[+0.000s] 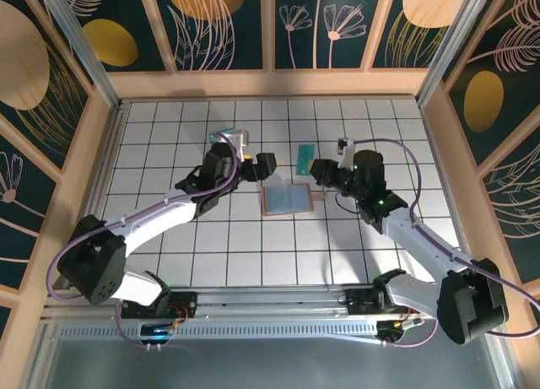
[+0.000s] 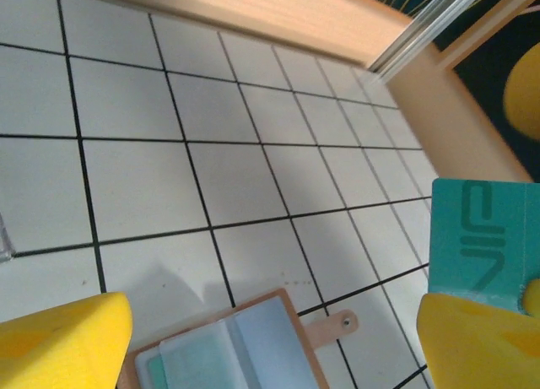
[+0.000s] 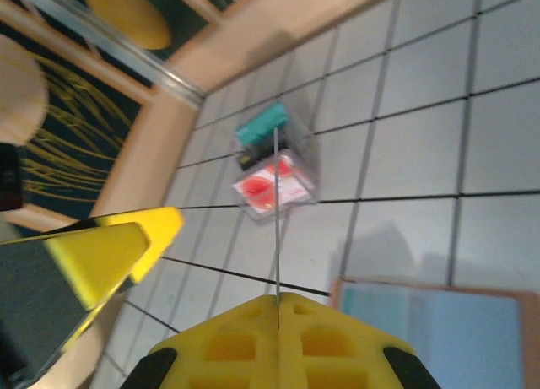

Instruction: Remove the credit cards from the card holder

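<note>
Top external, over opened card holder [image 1: 287, 199].
Held left hand [image 1: 257, 163] wide, empty; clamped teal card [image 1: 306, 159] upright in right hand [image 1: 316, 171].

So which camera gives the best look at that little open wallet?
The top external view: the whole card holder lies open. The left wrist view cuts off its lower part; the right wrist view catches just one end.

This is a robot test cell in a lab, not a lived-in room. A left arm [image 1: 160, 212] and a right arm [image 1: 422, 237] are bolted to a metal rail [image 1: 270, 300] at the near edge of a white worktop [image 1: 253, 262] ruled in a black grid. A wooden frame [image 1: 270, 83] and metal posts [image 1: 72, 26] box it in. Printed dark panels [image 1: 219, 26] of gold discs and leaf outlines form the backdrop, and purple cables [image 1: 51, 275] loop from the arms.
</note>
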